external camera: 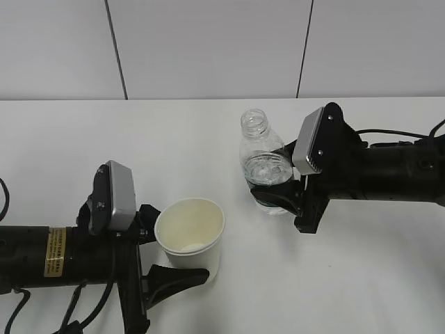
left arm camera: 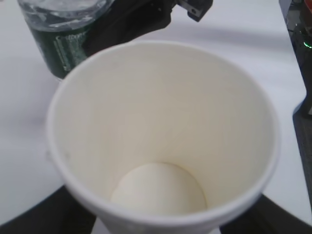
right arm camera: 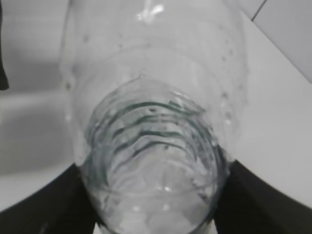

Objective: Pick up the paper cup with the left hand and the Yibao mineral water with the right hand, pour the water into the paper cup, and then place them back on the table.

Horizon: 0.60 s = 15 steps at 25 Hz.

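Observation:
The cream-white paper cup (external camera: 189, 233) stands upright at the front left, its mouth filling the left wrist view (left arm camera: 161, 131). My left hand (external camera: 182, 243) is shut on it, one black finger (left arm camera: 29, 222) pressed against each side of the cup wall. The capless Yibao mineral water (external camera: 263, 163) is held tilted, its neck leaning left, to the right of the cup, with clear water (external camera: 268, 172) in its lower part. My right hand (external camera: 268, 175) is shut on its green-labelled body, and its fingers (right arm camera: 273, 200) flank the ribbed bottle (right arm camera: 151, 122). Cup and bottle are apart. The cup holds no water.
The white table (external camera: 69, 153) runs back to a pale panelled wall (external camera: 208, 49). Bare tabletop lies behind the cup, to the left, and in front of the right arm. The table's right edge with dark equipment and a green light (left arm camera: 306, 45) shows in the left wrist view.

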Available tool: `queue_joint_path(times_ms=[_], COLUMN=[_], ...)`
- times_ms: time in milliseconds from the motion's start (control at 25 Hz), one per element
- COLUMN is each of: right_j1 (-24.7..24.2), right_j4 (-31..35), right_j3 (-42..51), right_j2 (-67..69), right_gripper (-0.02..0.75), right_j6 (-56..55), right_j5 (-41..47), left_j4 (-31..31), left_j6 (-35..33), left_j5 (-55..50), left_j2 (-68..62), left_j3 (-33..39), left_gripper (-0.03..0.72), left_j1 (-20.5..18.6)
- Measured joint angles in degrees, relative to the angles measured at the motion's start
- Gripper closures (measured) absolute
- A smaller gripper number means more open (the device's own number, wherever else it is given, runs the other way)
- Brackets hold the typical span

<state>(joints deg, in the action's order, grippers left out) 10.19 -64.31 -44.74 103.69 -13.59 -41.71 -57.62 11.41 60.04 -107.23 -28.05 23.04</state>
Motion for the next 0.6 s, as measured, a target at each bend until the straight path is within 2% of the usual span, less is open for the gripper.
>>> queue_joint_path(times_ms=[280,600], right_j1=[0.1,2.3], right_j4=[-3.0,-3.3], right_j3=[-2.9,-5.3], right_j2=[0.0,0.0], right_gripper=[0.283,0.283], right_j6=[0.0,0.0], right_j5=[2.3,7.2], left_j4=[1.3,1.2], left_j6=[0.0,0.0], left_j5=[0.0,-0.9], left_j2=[0.0,0.0], left_j3=[-0.1,-4.0], left_gripper=[0.216,0.216], left_j1=[0.0,0.1])
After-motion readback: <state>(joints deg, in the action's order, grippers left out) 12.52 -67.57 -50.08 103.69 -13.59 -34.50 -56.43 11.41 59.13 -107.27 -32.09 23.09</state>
